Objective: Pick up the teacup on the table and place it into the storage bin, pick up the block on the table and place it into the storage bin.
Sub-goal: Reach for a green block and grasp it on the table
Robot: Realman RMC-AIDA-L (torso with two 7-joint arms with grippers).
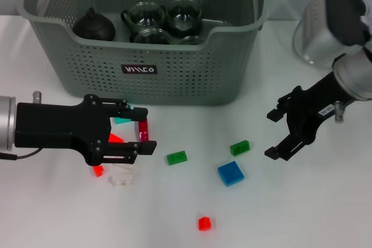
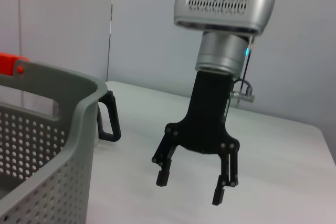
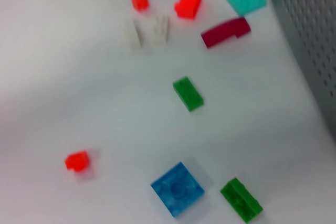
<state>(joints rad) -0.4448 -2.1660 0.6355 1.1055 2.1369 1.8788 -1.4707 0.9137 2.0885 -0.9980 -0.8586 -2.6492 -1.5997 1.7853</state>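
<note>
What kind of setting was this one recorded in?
Probably a lab or test bench, not a home: a plain white table against bare walls, a storage bin holding glass teacups, and toy blocks scattered before two robot arms.

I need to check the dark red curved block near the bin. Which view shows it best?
The right wrist view: the dark red block lies fully exposed. In the head view the left gripper partly hides it. The left wrist view misses it.
</note>
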